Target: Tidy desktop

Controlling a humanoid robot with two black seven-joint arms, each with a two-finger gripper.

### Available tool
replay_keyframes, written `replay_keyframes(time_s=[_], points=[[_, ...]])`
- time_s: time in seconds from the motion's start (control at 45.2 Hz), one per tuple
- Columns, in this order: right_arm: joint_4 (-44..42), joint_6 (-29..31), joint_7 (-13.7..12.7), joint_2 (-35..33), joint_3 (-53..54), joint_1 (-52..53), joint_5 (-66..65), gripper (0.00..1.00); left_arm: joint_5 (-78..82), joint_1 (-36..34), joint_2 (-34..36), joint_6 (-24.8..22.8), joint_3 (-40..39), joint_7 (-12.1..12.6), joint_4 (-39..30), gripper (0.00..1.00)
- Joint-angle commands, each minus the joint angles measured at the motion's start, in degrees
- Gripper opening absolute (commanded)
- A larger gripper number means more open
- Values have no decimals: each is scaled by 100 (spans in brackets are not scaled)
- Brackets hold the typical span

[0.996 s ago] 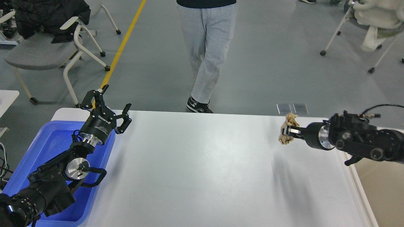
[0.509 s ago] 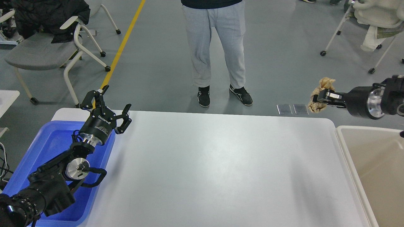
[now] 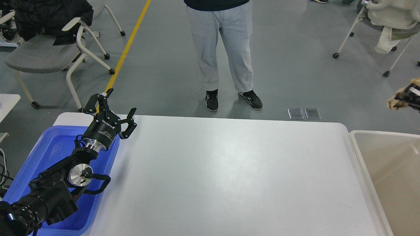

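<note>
The desktop [image 3: 223, 177] is a wide white tabletop with rounded corners, filling the lower middle of the head view. My left gripper [image 3: 113, 109] is open and empty, held above the table's far left corner beside the blue tray [image 3: 49, 154]. My right gripper [image 3: 408, 96] shows only at the right edge, above the beige bin [image 3: 387, 170]. It is shut on a crumpled brown paper ball [image 3: 395, 102], most of which shows just left of the fingers.
A person [image 3: 223, 49] in grey trousers stands just beyond the table's far edge. Grey chairs [image 3: 42, 55] stand at the back left, and another chair [image 3: 384, 26] stands at the back right. A yellow floor line [image 3: 128, 46] runs back.
My right gripper has carried the paper ball up off the table and to the right, out over the beige bin. The person has shifted stance. My left arm has not moved.
</note>
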Motion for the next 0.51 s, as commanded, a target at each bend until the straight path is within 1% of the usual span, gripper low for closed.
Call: replay_keyframes(time_s=[0.0,0.265,0.442,0.487], points=[[-1422,-68,3,267,448,-1340,1510,0,4,0,0,0,0,0,0,100],[-3101,-59,-67,1453,1327,-2808,2627,0,4,0,0,0,0,0,0,100],[-3849,-226,-445,2244,2056,-3309,3084,0,-5,0,0,0,0,0,0,100],[-3928,-296,-620,2385,2433,-3432,3190,0,-5,0,0,0,0,0,0,100]])
